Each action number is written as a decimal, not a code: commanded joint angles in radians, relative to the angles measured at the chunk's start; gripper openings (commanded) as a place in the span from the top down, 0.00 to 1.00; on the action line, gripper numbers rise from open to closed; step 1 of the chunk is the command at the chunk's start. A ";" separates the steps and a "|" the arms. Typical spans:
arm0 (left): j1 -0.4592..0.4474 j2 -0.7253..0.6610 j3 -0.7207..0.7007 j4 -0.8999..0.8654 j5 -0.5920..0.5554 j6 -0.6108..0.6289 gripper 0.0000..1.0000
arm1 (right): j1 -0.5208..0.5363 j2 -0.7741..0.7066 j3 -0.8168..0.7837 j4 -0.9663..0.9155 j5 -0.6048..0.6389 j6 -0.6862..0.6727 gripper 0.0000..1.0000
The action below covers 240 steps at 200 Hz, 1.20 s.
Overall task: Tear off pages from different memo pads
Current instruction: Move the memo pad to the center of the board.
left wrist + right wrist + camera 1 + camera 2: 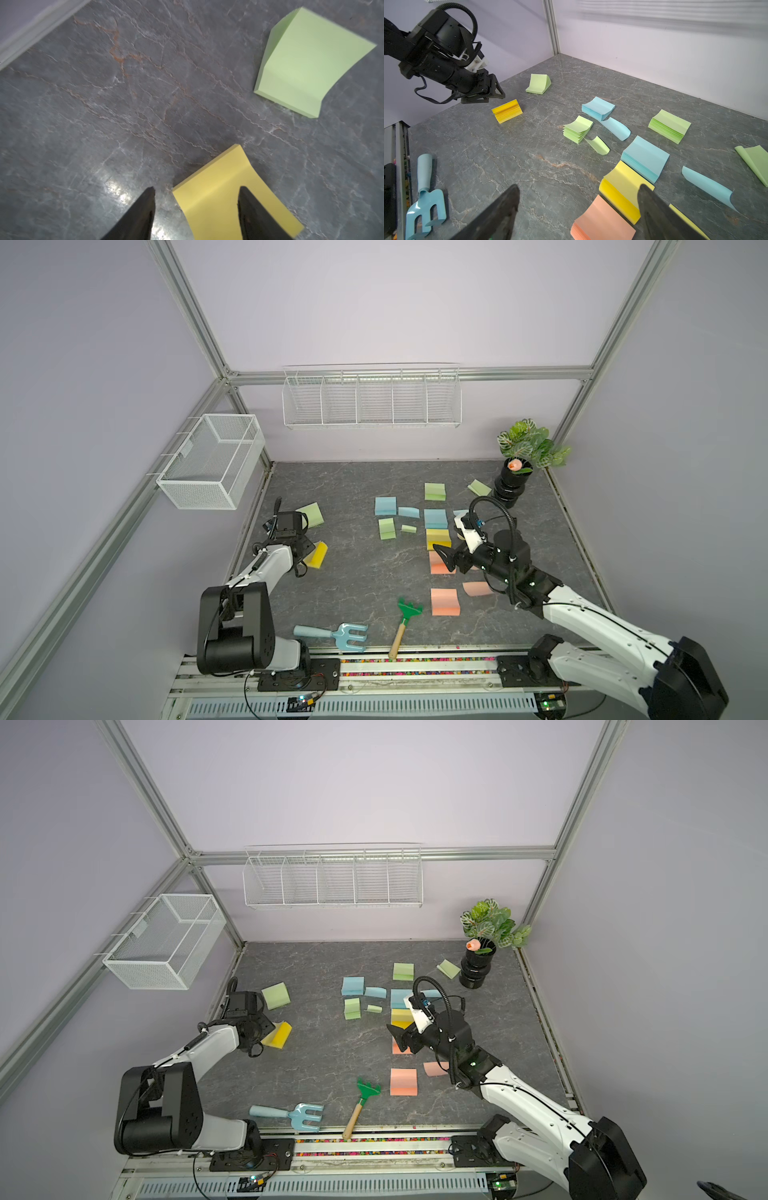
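This is a robotics lab test cell. An aluminium extrusion frame encloses plain lilac panel walls and a grey marble-look tabletop. The left arm and right arm are bolted to a slotted rail, beside a bare circuit board and loose wiring. The props look staged: a white mesh basket, a 5-bay wire rack, a potted plant, a blue garden fork, a green rake and pastel memo pads.
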State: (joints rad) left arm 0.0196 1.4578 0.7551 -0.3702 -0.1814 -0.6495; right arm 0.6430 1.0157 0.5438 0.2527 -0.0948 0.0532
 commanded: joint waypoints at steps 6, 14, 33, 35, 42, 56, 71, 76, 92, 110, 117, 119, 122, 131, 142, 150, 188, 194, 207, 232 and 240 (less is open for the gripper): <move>0.002 0.026 0.025 0.043 0.066 0.022 0.39 | 0.002 0.007 0.008 0.031 -0.010 0.016 0.11; 0.002 0.031 0.020 0.055 0.079 0.023 0.39 | 0.002 0.010 0.008 0.032 -0.009 0.014 0.11; 0.002 0.055 0.029 0.062 0.128 0.038 0.46 | 0.002 0.014 0.008 0.031 -0.007 0.013 0.11; 0.001 0.059 0.029 0.062 0.129 0.040 0.46 | 0.002 0.014 0.008 0.031 -0.006 0.012 0.11; 0.002 0.067 0.032 0.062 0.131 0.044 0.48 | 0.001 0.014 0.008 0.032 -0.006 0.011 0.11; 0.002 0.085 0.041 0.052 0.112 0.055 0.49 | 0.002 0.014 0.008 0.030 -0.006 0.010 0.11; 0.002 0.103 0.048 0.041 0.096 0.064 0.50 | 0.002 0.011 0.008 0.029 -0.006 0.010 0.11; 0.002 0.108 0.050 0.039 0.097 0.066 0.50 | 0.002 0.011 0.008 0.029 -0.006 0.010 0.11; -0.001 0.120 0.059 0.035 0.106 0.074 0.52 | 0.002 0.011 0.008 0.029 -0.006 0.010 0.11; -0.011 0.135 0.060 0.025 0.130 0.077 0.53 | 0.002 0.012 0.008 0.027 -0.006 0.008 0.11; -0.021 0.139 0.058 0.024 0.140 0.076 0.53 | 0.002 0.011 0.011 0.027 -0.006 0.008 0.11; -0.024 0.140 0.057 0.025 0.142 0.075 0.53 | 0.002 0.011 0.010 0.027 -0.005 0.008 0.11; -0.031 0.142 0.055 0.024 0.147 0.075 0.53 | 0.003 0.011 0.009 0.026 -0.005 0.008 0.11; -0.053 0.142 0.049 0.023 0.159 0.069 0.54 | 0.001 0.009 0.010 0.026 -0.005 0.008 0.11; -0.081 0.133 0.033 0.025 0.177 0.061 0.54 | 0.002 0.008 0.010 0.025 -0.004 0.007 0.11; -0.095 0.117 0.013 0.037 0.198 0.051 0.54 | 0.003 0.006 0.010 0.024 -0.003 0.006 0.11; -0.135 0.040 -0.077 0.085 0.287 0.014 0.54 | 0.002 0.003 0.010 0.019 0.004 0.007 0.11; -0.149 0.033 -0.081 0.086 0.286 0.012 0.54 | 0.002 0.003 0.010 0.019 0.004 0.008 0.11; -0.185 0.030 -0.089 0.086 0.274 0.003 0.54 | 0.001 0.004 0.010 0.019 0.004 0.010 0.11; -0.259 0.058 -0.097 0.098 0.256 -0.008 0.54 | 0.002 0.004 0.008 0.017 0.009 0.010 0.11; -0.283 0.075 -0.097 0.104 0.252 -0.012 0.54 | 0.001 0.005 0.008 0.017 0.012 0.011 0.11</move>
State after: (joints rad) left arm -0.2050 1.4815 0.6956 -0.2317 0.0437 -0.6281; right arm 0.6430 1.0260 0.5438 0.2527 -0.0937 0.0532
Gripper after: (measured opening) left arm 0.457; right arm 0.892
